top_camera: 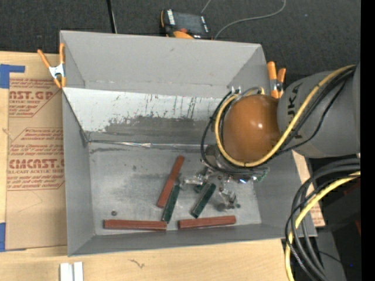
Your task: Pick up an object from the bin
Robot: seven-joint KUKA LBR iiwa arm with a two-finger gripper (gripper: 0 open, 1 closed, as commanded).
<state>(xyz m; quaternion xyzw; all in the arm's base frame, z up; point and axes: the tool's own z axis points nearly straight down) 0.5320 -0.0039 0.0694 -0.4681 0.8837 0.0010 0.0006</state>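
The arm (328,116) reaches in from the right, its orange-domed wrist (249,127) pointing the pincer (211,191) downward.

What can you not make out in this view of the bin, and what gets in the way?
Camera view: upper part of the gripper, hidden by the orange cover.
Whether the gripper touches the dark green stick beneath it: too cluttered to tell.
Floor of the bin at right: hidden under the arm.
A dark speck at lower left: too small to identify.

place: robotics lab | signs: cabled industrial arm (328,116), scuffed grey metal bin (158,69), dark carpet floor (47,4)
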